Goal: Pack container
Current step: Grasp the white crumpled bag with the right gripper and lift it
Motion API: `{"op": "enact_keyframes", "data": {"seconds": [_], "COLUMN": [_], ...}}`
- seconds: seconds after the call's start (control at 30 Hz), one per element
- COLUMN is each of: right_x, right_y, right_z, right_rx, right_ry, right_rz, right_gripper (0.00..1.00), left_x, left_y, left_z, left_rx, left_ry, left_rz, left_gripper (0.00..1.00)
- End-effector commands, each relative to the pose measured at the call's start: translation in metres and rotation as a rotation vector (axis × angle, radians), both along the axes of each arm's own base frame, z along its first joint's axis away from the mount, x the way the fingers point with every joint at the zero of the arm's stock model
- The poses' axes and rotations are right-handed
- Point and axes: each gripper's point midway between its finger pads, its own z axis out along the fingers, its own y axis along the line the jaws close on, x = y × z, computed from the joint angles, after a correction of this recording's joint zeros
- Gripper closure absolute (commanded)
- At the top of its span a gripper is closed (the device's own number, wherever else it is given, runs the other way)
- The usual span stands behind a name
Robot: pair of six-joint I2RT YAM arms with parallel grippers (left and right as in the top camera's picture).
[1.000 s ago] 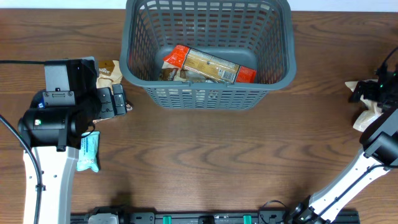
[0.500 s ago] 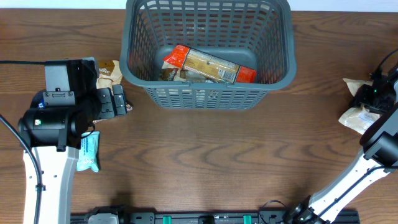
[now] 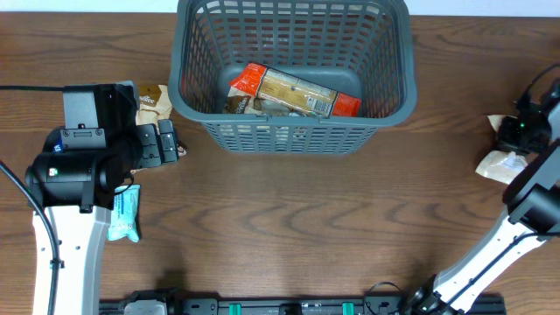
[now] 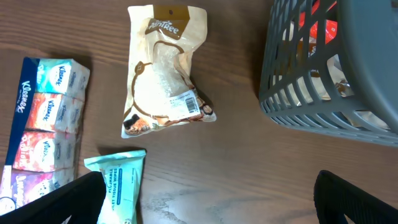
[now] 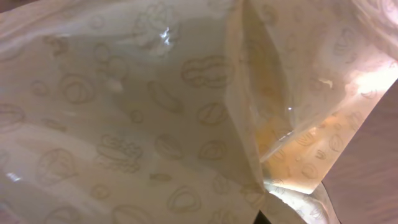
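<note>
Right claw (image 3: 517, 131) shifted slightly, grip unseen, well apart from container (image 3: 293, 136); left claw (image 4: 208, 205) spread.

A cream snack bag (image 4: 163, 81) is lying flat on the brown wooden worktop (image 4: 249, 168). A pack of tissues (image 4: 46, 130) is sitting beside it, and a teal wipes packet (image 4: 121, 186) is lying near both.

A dark brown wood-grain table (image 3: 289, 227) fills the frame under even light; a pale strip (image 3: 87, 5) borders the top edge.
</note>
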Motion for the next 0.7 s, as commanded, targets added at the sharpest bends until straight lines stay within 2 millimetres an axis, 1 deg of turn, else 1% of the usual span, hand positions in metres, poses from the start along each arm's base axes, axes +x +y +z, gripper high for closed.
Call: {"op": "enact_keyframes", "data": {"seconds": [0.0,0.07,0.17,0.2,0.27,0.3,0.37,0.43,0.5,0.53,0.6,0.67], "right_x": [0.023,0.033,0.050,0.055,0.063,0.067,0.070,0.071,0.069,0.066,0.059,0.052], "right_y": [0.041,0.052,0.075,0.083,0.100,0.111,0.127,0.149,0.172,0.184,0.215,0.252], "right_z": [0.023,0.048,0.098,0.118,0.156,0.182,0.223,0.277,0.320,0.339,0.377,0.404], "right_rx": [0.046,0.021,-0.030,-0.050,-0.087,-0.109,-0.140,-0.175,-0.204,-0.217,-0.256,-0.287], "right_ry": [-0.072,-0.119,-0.220,-0.261,-0.344,-0.404,-0.500,-0.627,-0.733,-0.777,-0.863,-0.934], "right_rz": [0.071,0.102,0.150,0.170,0.205,0.218,0.237,0.267,0.316,0.350,0.466,0.646], "right_gripper": [0.99,0.99,0.99,0.99,0.99,0.99,0.99,0.99,0.99,0.99,0.99,0.99], "left_x": [0.001,0.001,0.001,0.000,0.000,0.000,-0.001,-0.003,-0.005,-0.006,-0.007,-0.007], "left_y": [0.001,0.001,0.001,0.002,0.002,0.001,0.001,0.001,0.001,0.001,0.001,0.001], "left_z": [0.006,0.006,0.006,0.006,0.006,0.005,0.005,0.003,0.002,0.002,0.001,0.001], "left_rx": [0.010,0.010,0.010,0.010,0.010,0.010,0.010,0.010,0.010,0.010,0.010,0.010], "left_ry": [-0.015,-0.015,-0.012,-0.011,-0.010,-0.008,-0.003,0.006,0.015,0.018,0.024,0.026], "left_rz": [0.003,0.003,0.002,0.003,0.003,0.002,0.003,0.002,0.003,0.002,0.003,0.003], "left_gripper": [0.01,0.01,0.01,0.03,0.01,0.01,0.01,0.01,0.01,0.01,0.01,0.01]}}
